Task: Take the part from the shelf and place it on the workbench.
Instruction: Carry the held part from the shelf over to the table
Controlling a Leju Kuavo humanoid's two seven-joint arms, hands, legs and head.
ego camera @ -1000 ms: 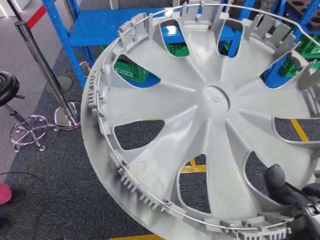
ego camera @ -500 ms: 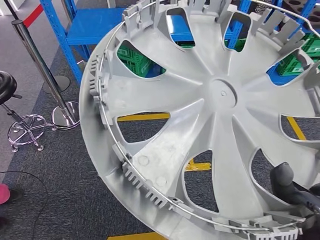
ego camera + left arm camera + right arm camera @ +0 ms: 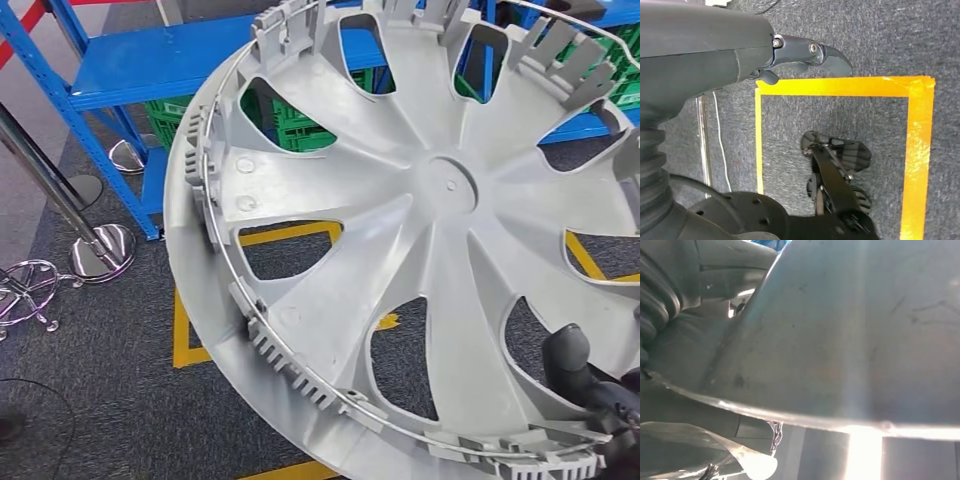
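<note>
Right hand (image 3: 585, 385) grips the big grey wheel cover (image 3: 423, 250), which blocks most of the blue shelf (image 3: 151, 65) behind it; left hand (image 3: 806, 52) holds nothing.

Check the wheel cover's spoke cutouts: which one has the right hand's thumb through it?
The lower-right cutout of the wheel cover, by the rim: the right hand's dark thumb pokes through. Others show floor or shelf.
</note>
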